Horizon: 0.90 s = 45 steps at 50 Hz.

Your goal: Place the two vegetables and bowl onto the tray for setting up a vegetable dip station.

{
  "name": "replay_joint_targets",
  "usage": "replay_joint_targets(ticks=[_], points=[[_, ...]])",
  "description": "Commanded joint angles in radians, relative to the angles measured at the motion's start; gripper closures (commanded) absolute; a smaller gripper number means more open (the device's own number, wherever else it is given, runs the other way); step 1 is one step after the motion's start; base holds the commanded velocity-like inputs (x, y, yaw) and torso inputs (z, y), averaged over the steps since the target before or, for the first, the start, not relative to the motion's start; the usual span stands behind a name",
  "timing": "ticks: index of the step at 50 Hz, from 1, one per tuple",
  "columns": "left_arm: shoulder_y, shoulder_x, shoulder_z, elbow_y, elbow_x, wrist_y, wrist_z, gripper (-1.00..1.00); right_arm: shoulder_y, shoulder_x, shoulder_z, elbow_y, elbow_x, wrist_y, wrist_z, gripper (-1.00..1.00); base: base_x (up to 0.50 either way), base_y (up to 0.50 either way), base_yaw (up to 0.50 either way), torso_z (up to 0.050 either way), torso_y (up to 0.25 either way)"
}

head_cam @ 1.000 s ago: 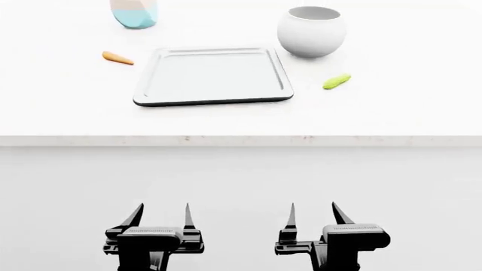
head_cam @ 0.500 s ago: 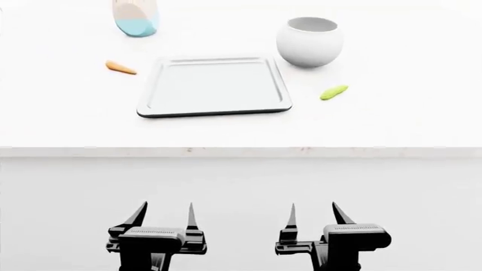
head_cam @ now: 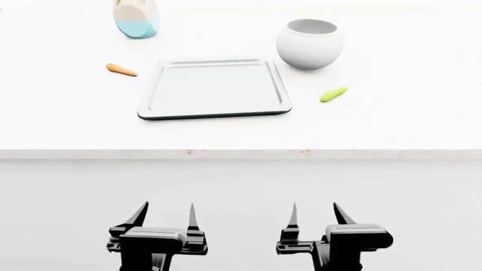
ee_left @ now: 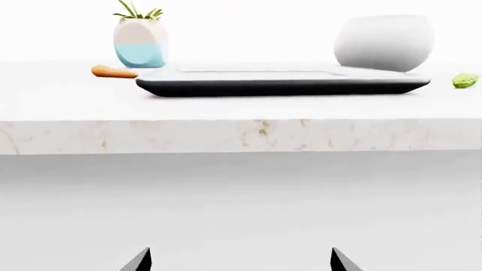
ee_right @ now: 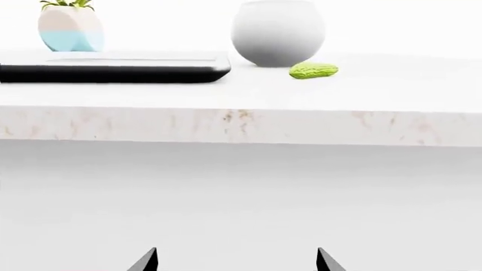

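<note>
the tray [head_cam: 214,88] lies mid-counter [head_cam: 421,118]. left of it lies the carrot [head_cam: 121,70], with the plant pot [head_cam: 136,18] behind. the bowl [head_cam: 310,44] stands behind its right corner, the cucumber [head_cam: 333,94] to its right

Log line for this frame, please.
tray empty | carrot, cucumber, bowl on counter | left gripper, right gripper open, below counter edge

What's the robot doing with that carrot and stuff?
Nothing is being held yet. The left gripper and right gripper are both open and empty, hanging below the front edge of the counter. Up on it, the tray has nothing on it. The carrot lies to its left, the green cucumber piece to its right, and the white bowl stands behind its right corner.
</note>
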Motion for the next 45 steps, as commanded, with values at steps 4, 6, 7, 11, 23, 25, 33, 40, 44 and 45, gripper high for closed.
replay_joint_targets(ticks=[4, 6, 7, 11, 23, 25, 33, 40, 44, 45], points=[[0.008, -0.024, 0.006, 0.215, -0.040, -0.148, -0.032, -1.00, -0.018, 0.025, 0.003, -0.218, 0.033, 0.166, 0.048, -1.00, 0.00, 0.00, 0.00, 0.000, 0.000], [0.005, -0.037, 0.008, 0.305, -0.040, -0.216, -0.047, -1.00, -0.016, 0.035, 0.004, -0.304, 0.046, 0.247, 0.058, -1.00, 0.00, 0.00, 0.00, 0.000, 0.000], [0.001, -0.045, 0.003, 0.359, -0.052, -0.258, -0.052, -1.00, -0.012, 0.040, 0.001, -0.323, 0.042, 0.272, 0.063, -1.00, 0.00, 0.00, 0.00, 0.000, 0.000], [-0.036, -0.066, -0.002, 0.504, -0.067, -0.397, -0.077, -1.00, 0.020, 0.064, 0.010, -0.432, 0.056, 0.394, 0.081, -1.00, 0.00, 0.00, 0.00, 0.000, 0.000], [-0.433, -0.087, -0.109, 0.842, -0.272, -1.088, -0.147, -1.00, 0.379, 0.104, 0.173, -0.883, 0.396, 1.146, 0.102, -1.00, 0.00, 0.00, 0.00, 0.000, 0.000], [-0.589, -0.066, -0.196, 0.866, -0.363, -1.309, -0.159, -1.00, 0.578, 0.065, 0.299, -0.955, 0.536, 1.437, 0.116, -1.00, 0.00, 0.00, 0.00, 0.000, 0.000], [-1.117, -0.166, -0.285, 0.615, -1.062, -1.634, -0.690, -1.00, 1.044, 0.267, 0.312, -0.557, 1.564, 1.547, 0.940, -1.00, 0.00, 0.00, 0.00, 0.000, 0.000], [-1.212, -0.198, -0.197, 0.501, -1.094, -1.595, -0.741, -1.00, 1.159, 0.295, 0.237, -0.433, 1.501, 1.540, 0.863, -1.00, 0.00, 0.00, 0.00, 0.000, 0.000], [-1.294, -0.191, -0.181, 0.421, -1.129, -1.616, -0.771, -1.00, 1.213, 0.301, 0.201, -0.365, 1.497, 1.533, 0.840, -1.00, 0.00, 0.00, 0.00, 0.000, 0.000], [-1.322, -0.191, -0.174, 0.385, -1.151, -1.625, -0.787, -1.00, 1.239, 0.300, 0.193, -0.333, 1.498, 1.531, 0.834, -1.00, 0.00, 0.00, 0.00, 0.000, 0.000]])
